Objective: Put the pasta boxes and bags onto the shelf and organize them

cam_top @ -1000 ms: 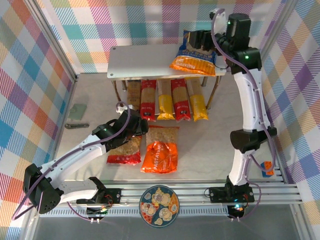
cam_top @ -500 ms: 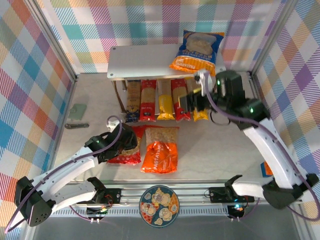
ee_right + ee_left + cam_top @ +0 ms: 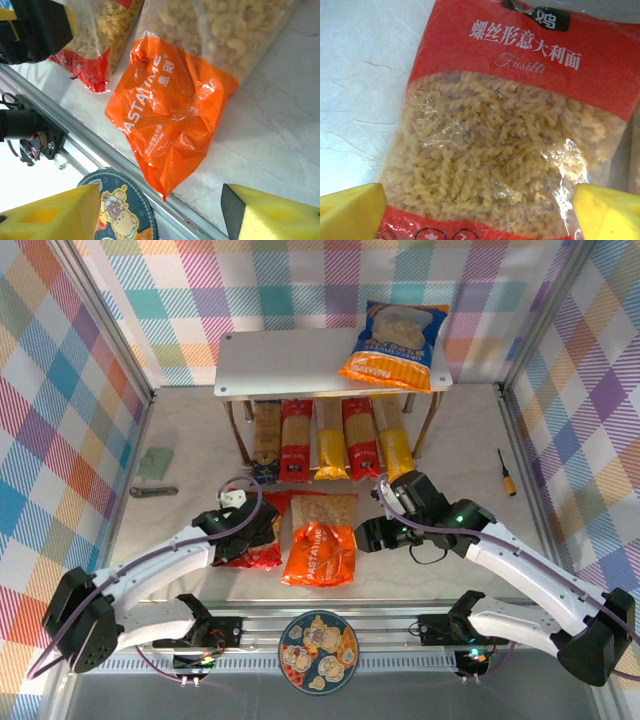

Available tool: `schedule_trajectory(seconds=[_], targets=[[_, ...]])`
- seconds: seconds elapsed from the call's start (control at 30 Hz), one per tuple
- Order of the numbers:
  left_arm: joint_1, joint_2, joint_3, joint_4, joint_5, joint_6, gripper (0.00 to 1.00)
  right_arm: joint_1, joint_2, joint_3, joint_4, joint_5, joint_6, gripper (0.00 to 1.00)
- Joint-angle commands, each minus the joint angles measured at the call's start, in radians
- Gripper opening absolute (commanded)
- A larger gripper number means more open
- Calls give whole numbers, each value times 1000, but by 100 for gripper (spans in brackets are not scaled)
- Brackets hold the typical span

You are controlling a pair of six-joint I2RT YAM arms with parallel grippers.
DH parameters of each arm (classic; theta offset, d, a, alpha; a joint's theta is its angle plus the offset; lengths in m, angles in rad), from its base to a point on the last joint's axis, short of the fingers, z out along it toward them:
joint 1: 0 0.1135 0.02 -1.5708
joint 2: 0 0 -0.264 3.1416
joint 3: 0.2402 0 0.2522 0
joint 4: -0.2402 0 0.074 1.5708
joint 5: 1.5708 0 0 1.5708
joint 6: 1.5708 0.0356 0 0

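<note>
Where the clear film of the red bag [image 3: 510, 150] shows pale spiral pasta, its red band reads "Fusilli" under white Chinese characters. The left gripper [image 3: 480, 212] hangs over it, fingers spread wide. Beside it on the table lies the crinkly orange bag [image 3: 170, 115], lettered "ASTATIME", under the right gripper [image 3: 160, 212], also spread and holding nothing. The blue bag [image 3: 395, 340] rests on the shelf [image 3: 290, 365].

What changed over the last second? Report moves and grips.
The right claw swung back from the pale grey shelf to above the crinkly orange pasta bag. The left claw opened wider over the red fusilli bag. The blue bag and narrow spaghetti packs stayed put.
</note>
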Motion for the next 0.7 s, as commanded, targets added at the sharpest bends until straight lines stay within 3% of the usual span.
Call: schedule_trajectory(seconds=[0.0, 0.37, 0.67], targets=[[36, 52, 48, 37, 7, 54, 100, 18, 2, 14, 105, -25, 53, 66], [230, 163, 55, 113, 292, 222, 100, 20, -11, 0, 119, 6, 51, 66], [242, 302, 107, 106, 378, 315, 100, 20, -10, -3, 121, 19, 56, 66]])
